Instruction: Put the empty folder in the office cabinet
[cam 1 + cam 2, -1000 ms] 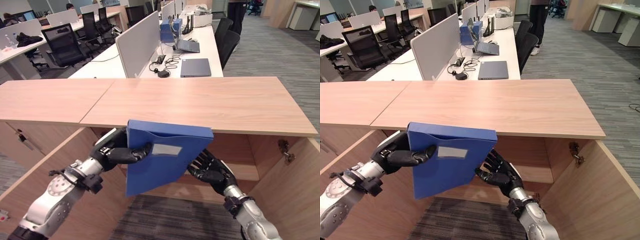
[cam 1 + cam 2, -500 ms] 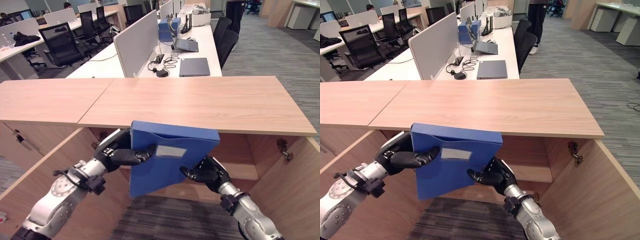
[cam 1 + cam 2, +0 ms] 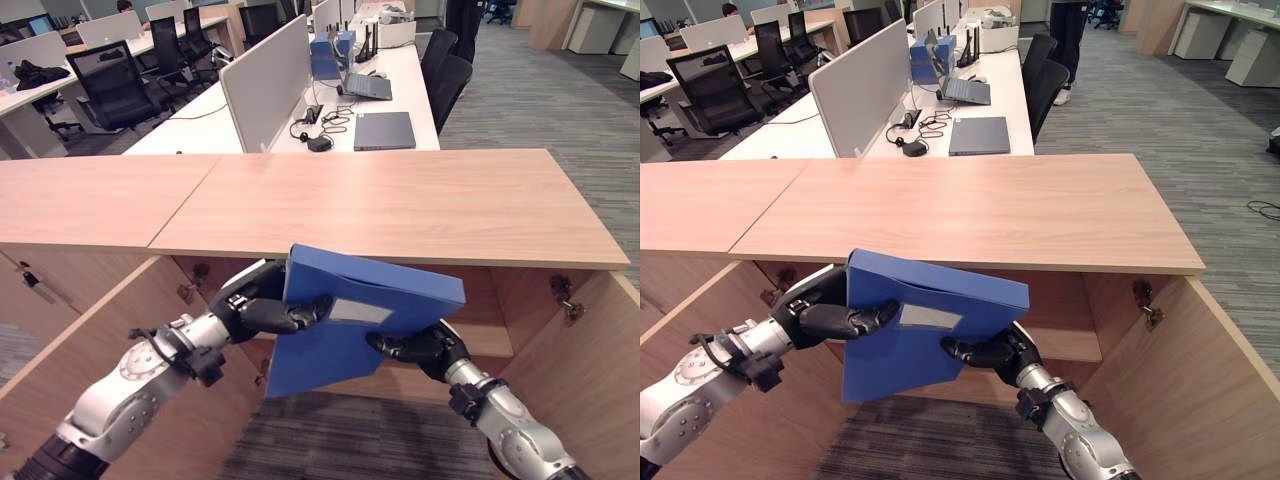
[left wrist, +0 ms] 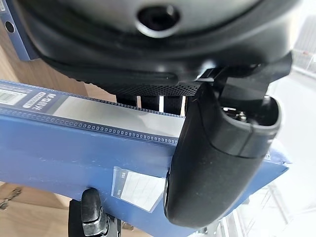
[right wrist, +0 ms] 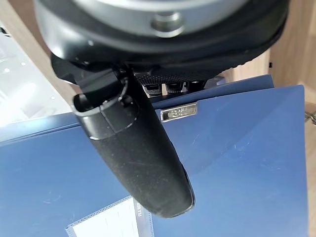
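Compared with a second ago, the blue folder (image 3: 360,320) has been tipped over so its spine slants down toward the right and its right end is now lower and further to the right, at the mouth of the open office cabinet (image 3: 590,380). So the folder is held in the air between both hands, right in front of the opening, not set down on anything yet as far as can be seen. It's gripped at its left end by the left hand (image 3: 262,308), with the thumb (image 4: 217,163) laid across the front cover beside its white label and the fingers wrapped behind. The right hand (image 3: 420,346) has been shifted too: it was spread open behind the folder before, and now it's still spread open at the lower right part of the folder, thumb (image 5: 143,163) in front of the blue face, fingers behind. A wooden shelf (image 3: 495,340) can be made out inside the cabinet behind the right hand. Both cabinet doors are swung open, left door (image 3: 90,350) and right door (image 3: 1200,380). Further back, office desks with a closed laptop (image 3: 385,130) and black chairs (image 3: 120,90) are seen.
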`<state>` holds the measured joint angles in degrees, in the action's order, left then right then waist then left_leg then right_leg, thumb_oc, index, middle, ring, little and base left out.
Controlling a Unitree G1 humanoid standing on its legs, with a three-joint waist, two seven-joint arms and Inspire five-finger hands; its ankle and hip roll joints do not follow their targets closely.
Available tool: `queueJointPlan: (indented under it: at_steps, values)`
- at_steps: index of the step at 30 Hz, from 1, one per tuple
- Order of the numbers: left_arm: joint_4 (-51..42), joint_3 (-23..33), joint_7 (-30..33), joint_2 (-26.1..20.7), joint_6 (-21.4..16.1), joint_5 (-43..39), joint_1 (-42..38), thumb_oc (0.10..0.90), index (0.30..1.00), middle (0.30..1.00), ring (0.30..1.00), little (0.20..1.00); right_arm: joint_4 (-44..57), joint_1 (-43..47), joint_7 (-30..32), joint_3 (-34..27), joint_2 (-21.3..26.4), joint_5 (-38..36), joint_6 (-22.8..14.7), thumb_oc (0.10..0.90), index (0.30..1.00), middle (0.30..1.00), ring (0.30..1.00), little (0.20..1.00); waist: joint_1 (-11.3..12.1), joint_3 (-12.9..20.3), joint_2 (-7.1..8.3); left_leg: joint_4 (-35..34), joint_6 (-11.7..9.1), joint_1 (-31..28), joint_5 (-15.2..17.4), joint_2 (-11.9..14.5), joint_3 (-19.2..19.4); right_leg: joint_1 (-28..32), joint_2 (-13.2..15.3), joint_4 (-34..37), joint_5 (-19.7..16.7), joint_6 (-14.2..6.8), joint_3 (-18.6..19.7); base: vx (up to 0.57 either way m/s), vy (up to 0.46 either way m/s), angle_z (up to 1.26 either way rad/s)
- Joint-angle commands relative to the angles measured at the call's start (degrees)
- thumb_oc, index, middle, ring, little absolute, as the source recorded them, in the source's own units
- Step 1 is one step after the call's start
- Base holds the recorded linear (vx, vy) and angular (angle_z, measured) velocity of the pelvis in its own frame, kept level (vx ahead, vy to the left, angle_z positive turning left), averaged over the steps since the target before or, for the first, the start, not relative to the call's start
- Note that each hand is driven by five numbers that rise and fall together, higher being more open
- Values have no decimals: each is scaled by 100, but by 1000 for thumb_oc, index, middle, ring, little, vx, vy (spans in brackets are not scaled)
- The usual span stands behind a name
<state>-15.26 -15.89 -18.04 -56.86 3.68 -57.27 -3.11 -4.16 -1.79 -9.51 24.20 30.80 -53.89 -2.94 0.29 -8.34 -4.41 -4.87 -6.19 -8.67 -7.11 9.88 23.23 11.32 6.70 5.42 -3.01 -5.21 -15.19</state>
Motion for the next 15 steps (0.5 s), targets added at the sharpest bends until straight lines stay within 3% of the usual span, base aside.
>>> queueJointPlan:
  at_steps: [1,15]
  values:
    - [-972,-619,-756,410,-352,-848,-919,400,300,300,300,300,1524,1351,-752,408,-744,-604,-577,400,300,300,300,300,-135,-21,128,107,-393,-192,-79,217,21,284,106,-174,709,-317,-246,9,-3,4]
    - [-790,-106,-480,1316,-478,-770,-470,400,300,300,300,300,1606,1049,-812,238,-764,-684,-495,400,300,300,300,300,-121,5,181,107,-356,-210,-12,176,-51,288,118,-207,729,-298,-251,3,2,2]
